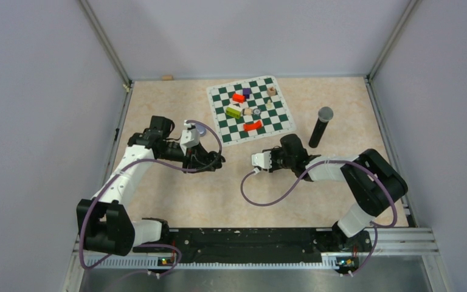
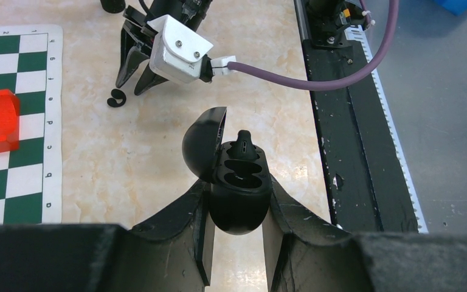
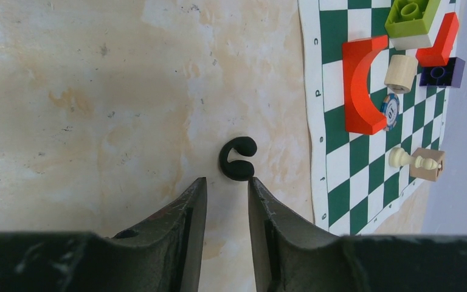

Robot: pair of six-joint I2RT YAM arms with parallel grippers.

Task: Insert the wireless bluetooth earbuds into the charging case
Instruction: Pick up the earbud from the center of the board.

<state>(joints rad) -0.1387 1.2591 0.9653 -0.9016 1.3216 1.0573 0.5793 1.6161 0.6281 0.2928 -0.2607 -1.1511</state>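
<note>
Loose bud point(image 3: 238, 158): black, lying on the surface point(image 3: 97, 91) just beside the board point(image 3: 334, 201) edge; nothing has hold of it.
Right tool point(image 3: 226, 180): yours is low, with its tips just short of the loose bud. The jaws are a narrow gap apart with nothing between them.
Case point(image 2: 237, 216): black, near the loose bud, with its lid point(image 2: 202, 143) swung open and the slots showing.
Left tool point(image 2: 238, 185): yours is clamped tight on the Case body. The Case is held clear of the surface.
Bud in case point(image 2: 244, 143): black, at the far slot. It stands proud of the rim, so I judge it not fully seated. The near slot looks empty.
Done: at most one bud is in.
Left to do: you need to grip the loose bud, bring it to the empty slot, and press both buds home.
Purple buds: you cannot make them out in any view.
Blocks point(image 3: 365, 85): on the board, well apart from the Case, and not your concern.
</note>
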